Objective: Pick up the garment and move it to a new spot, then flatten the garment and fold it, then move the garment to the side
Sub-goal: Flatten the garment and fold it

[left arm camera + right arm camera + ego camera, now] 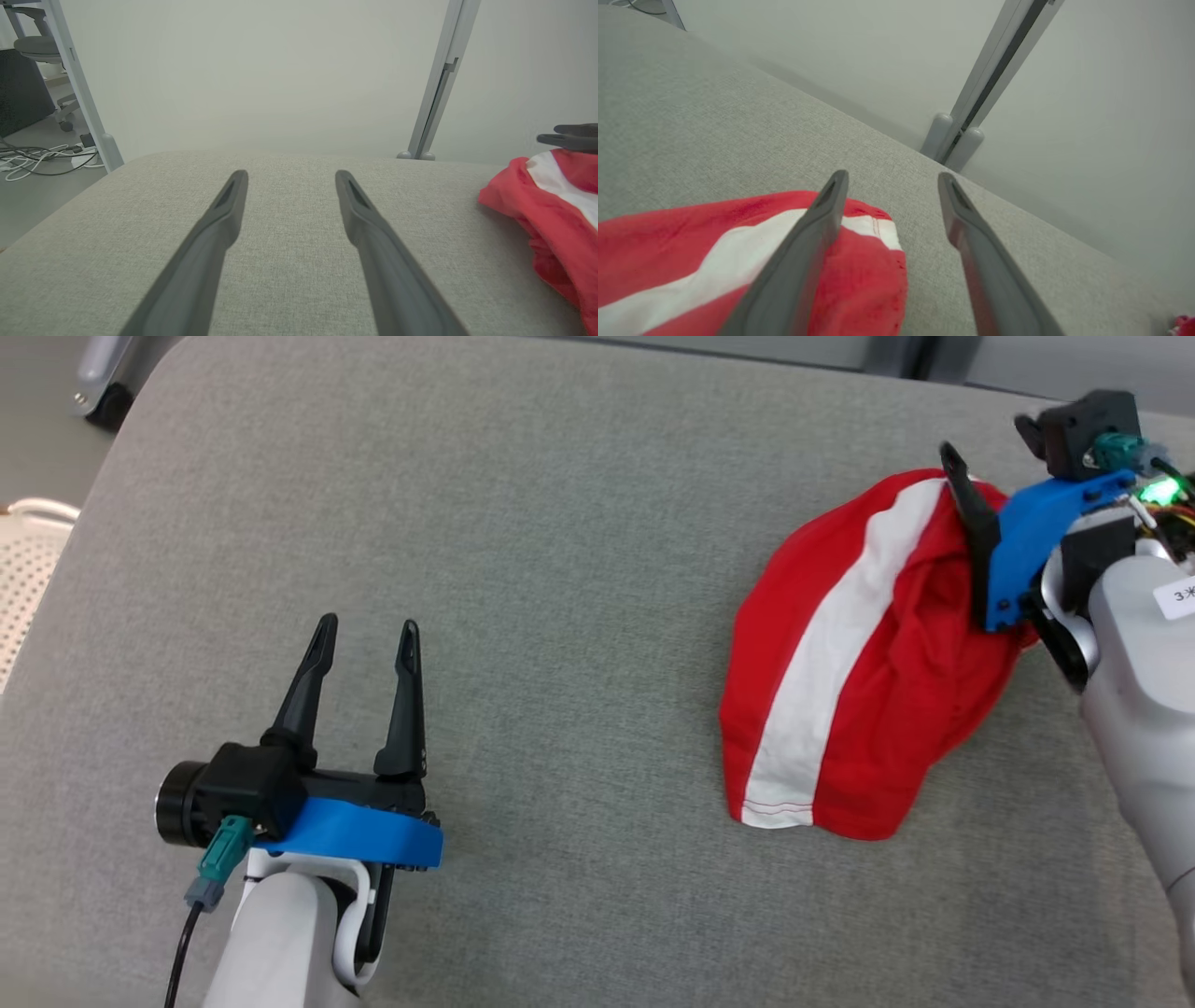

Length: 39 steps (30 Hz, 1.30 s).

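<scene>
Left end effector [368,623] gaping, right end effector [892,176] likewise (two), one garment [896,709]

Left gripper [290,175] is pointing open-fingered across grey cushion [289,280], red-and-white garment [556,210] lying bunched at right, right gripper [553,135] hovering just above.

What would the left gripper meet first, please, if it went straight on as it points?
Nothing nearby: the left gripper points across bare grey cushion, the garment well to its right. It may graze the cushion's far edge or reach the pale wall; depth is unclear.
</scene>
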Motion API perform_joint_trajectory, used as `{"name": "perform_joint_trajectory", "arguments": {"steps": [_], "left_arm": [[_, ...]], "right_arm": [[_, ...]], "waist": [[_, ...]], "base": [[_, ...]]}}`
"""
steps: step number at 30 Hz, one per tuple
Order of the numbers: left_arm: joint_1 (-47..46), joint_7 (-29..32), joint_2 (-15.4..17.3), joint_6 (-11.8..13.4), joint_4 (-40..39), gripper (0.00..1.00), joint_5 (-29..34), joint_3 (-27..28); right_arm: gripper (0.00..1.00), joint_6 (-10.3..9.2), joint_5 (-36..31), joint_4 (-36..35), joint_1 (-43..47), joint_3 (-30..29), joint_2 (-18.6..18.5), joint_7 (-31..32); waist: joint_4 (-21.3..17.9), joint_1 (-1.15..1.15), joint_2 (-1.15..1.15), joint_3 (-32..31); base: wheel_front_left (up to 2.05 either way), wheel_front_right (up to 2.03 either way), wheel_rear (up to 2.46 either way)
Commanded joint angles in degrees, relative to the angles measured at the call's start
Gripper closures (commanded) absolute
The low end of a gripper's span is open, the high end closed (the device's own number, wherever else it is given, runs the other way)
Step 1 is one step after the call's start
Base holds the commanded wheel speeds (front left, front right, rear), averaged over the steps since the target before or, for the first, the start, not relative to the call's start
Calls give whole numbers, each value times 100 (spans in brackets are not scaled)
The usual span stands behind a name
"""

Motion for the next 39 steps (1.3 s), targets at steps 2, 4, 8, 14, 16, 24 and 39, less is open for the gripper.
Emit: {"name": "perform_joint_trajectory", "arguments": {"steps": [2, 4, 8, 14, 16, 24, 39], "left_arm": [[-151, -26, -9, -7, 2, 0, -40, -52], [-190, -25, -11, -7, -3, 0, -103, -106], [-232, -26, -12, -7, 13, 0, -156, -156], [-183, -26, -12, -3, 34, 0, -113, -106], [-175, -25, -14, -1, 39, 0, -106, -94], [36, -25, -13, -2, 53, 0, -53, 35], [411, -26, -11, -6, -62, 0, 94, 262]], "right_arm": [[0, 1, 43, 343, -117, 100, -28, 28], [0, 1, 51, 665, -120, 186, -76, 69], [0, 1, 137, 1165, -20, 299, -29, 116], [95, 1, 360, 1435, 188, 480, 170, 102], [100, 0, 423, 1415, 142, 528, 157, -56], [100, 0, 751, 1285, -52, 613, -95, -923], [100, 1, 1044, 439, -134, 567, -489, -1322]], "waist": [[183, -2, -1, 161], [237, -2, -1, 193], [292, -2, -1, 191], [229, -2, -1, 113], [182, -2, -1, 82], [-45, -2, -1, -344], [-428, -2, -1, -977]], "base": [[0, 0, 0], [0, 0, 0], [0, 0, 0], [0, 0, 0], [0, 0, 0], [0, 0, 0], [0, 0, 0]]}}
